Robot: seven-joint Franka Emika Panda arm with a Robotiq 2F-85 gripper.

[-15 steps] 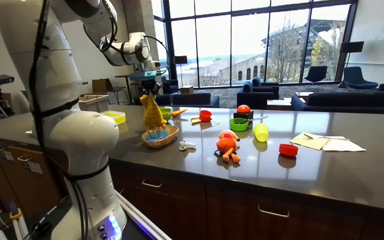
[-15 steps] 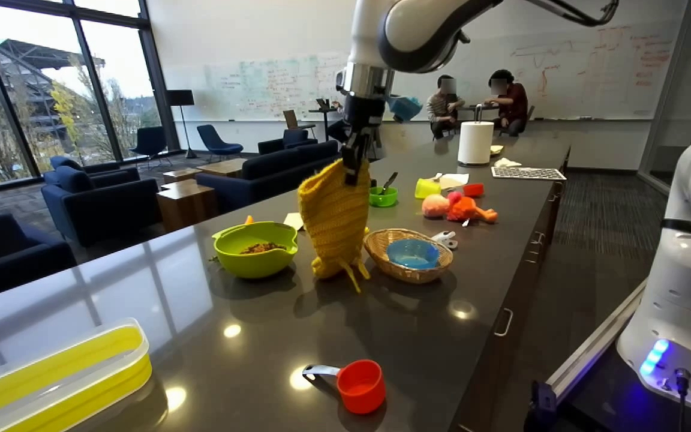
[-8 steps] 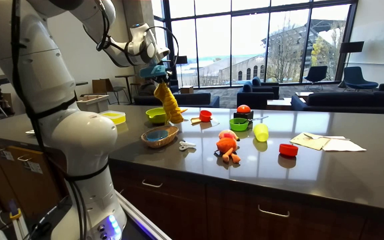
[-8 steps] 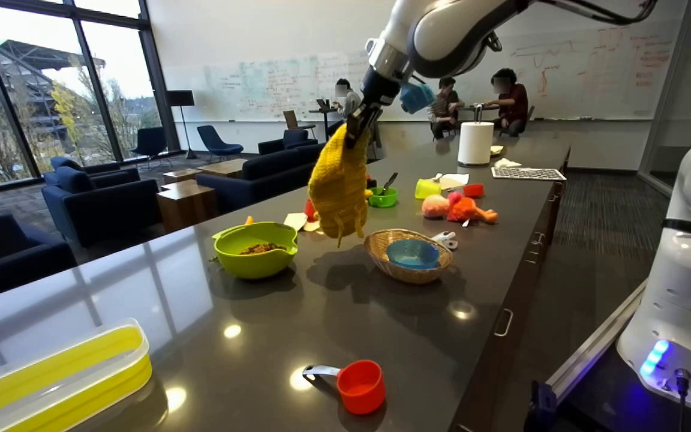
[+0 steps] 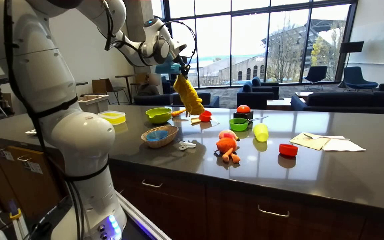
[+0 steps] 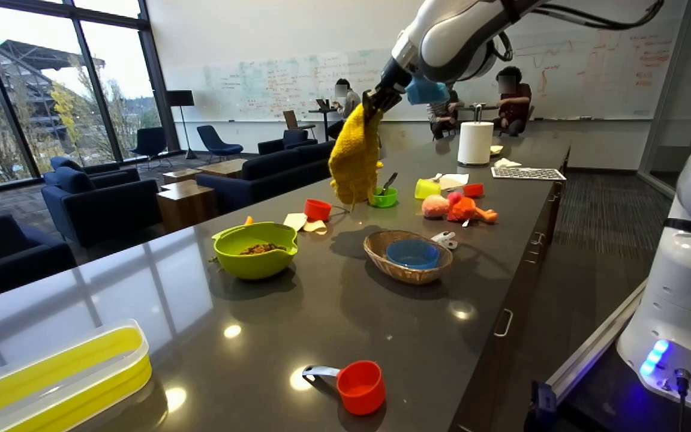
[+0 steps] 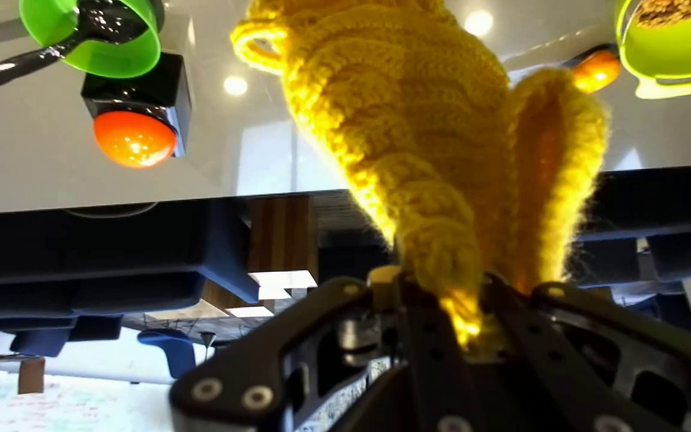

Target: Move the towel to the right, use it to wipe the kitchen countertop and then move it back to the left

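Right up close, in an exterior view, we have a red measuring cup (image 6: 361,390) on the dark, glossy tabletop (image 6: 261,342), its handle (image 6: 320,371) pointing towards a yellow container (image 6: 102,390) only partly in view. On we go to a green bowl (image 6: 255,265) holding brown bits (image 6: 261,248) and, apart from it, a wicker basket (image 6: 405,276) with a blue bowl (image 6: 412,258) sitting inside. Just beside the basket we spot a white clip-like piece (image 6: 445,240).

And here's our main event! The yellow towel (image 6: 352,159) hangs in the air over the tabletop, at a slant, and the pincer (image 7: 450,297) has its top end pinched: in the wrist view we see the knit bunched between the two fingers (image 7: 426,336), the rest spilling out beyond them.

Farther along we find a second red cup (image 6: 317,210) beside some pale scraps (image 6: 295,221), a soft orange toy (image 6: 462,209), and a small green bowl (image 6: 386,201) with a dark utensil (image 6: 389,181) leaning in it; the wrist view gives us an orange dome (image 7: 135,141) on a black box (image 7: 138,96) just beside that bowl. Past those comes a yellow cup (image 6: 427,189), then a paper roll (image 6: 475,144) standing upright, and, way at the back, people (image 6: 513,108) in front of a whiteboard (image 6: 285,90) scrawled with writing.
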